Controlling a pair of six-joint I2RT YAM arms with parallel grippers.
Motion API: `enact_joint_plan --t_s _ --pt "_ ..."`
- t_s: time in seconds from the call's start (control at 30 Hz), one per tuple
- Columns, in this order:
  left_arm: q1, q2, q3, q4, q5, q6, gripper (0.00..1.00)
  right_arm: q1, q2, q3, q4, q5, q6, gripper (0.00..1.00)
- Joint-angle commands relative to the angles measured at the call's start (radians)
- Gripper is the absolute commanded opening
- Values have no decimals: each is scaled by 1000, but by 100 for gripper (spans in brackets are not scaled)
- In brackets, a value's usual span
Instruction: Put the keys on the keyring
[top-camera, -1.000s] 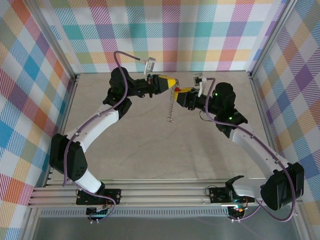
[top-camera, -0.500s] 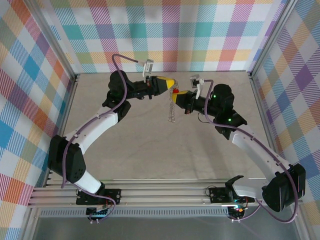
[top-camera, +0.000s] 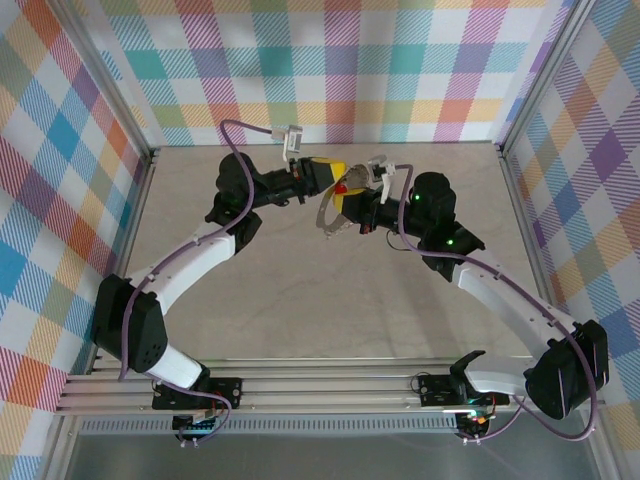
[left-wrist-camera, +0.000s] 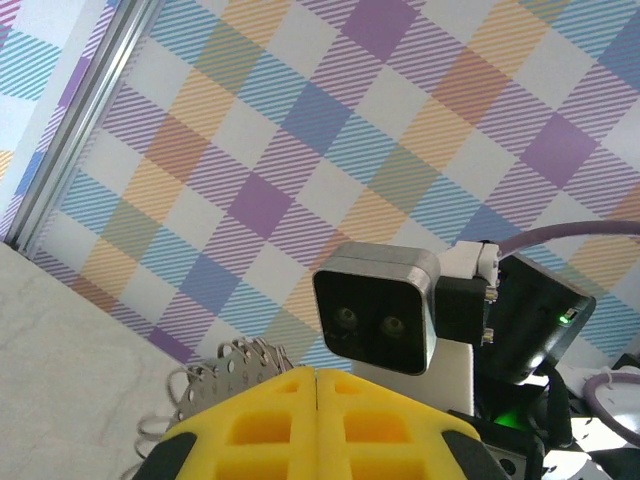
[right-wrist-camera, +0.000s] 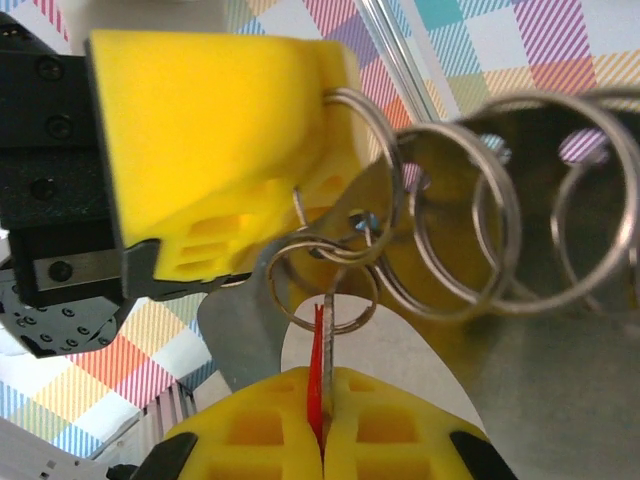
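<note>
Now keyring (top-camera: 329, 214) tilted up; right fingers (right-wrist-camera: 395, 432) clamped on key (right-wrist-camera: 317, 365).

keyring (top-camera: 327, 217) between left gripper (top-camera: 338, 168) and right gripper (right-wrist-camera: 322, 398) | key (right-wrist-camera: 318, 358) in right gripper, just beside keyring

Top: looks down from above and behind the arm bases onto the whole tabletop (top-camera: 300, 300). Left wrist: faces the right wrist camera (left-wrist-camera: 378, 320), close up. Right wrist: looks from very near at the keyring (right-wrist-camera: 450, 215), shared with both other views.
</note>
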Motion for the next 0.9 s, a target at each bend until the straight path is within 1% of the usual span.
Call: enact_joint_plan --t_s 0.0,0.03,0.07,0.13,0.17,0.23,0.3,0.43,0.6,0.7,0.87 --pt "-14 -43 -14 78 -37 -8 0 7 -19 -17 19 19 -20 0" --pt "-16 -46 -19 84 -50 -12 0 7 -22 -21 18 27 -18 1" --pt "-17 -48 -27 93 -62 -16 0 7 -28 -26 16 33 -18 7" --pt "-17 -52 -44 108 -99 -29 0 7 -42 -35 12 51 -15 23" --pt "-17 -55 -55 125 -116 -38 0 7 -50 -41 9 64 -13 28" --pt "-17 -57 -74 161 -148 -61 0 6 -70 -57 8 82 -10 37" --pt "-18 -54 -89 212 -167 -89 0 5 -96 -77 4 98 -7 43" --pt "-19 -48 -111 287 -194 -127 0 -9 -167 -120 -18 143 -13 46" --pt "-22 -38 -121 362 -212 -172 0 -77 -232 -145 17 168 45 47" --pt "-24 -22 -120 401 -215 -202 0 -101 -218 -123 71 165 91 47" --pt "-30 -7 -113 436 -211 -229 0 -110 -138 -50 162 117 160 45"
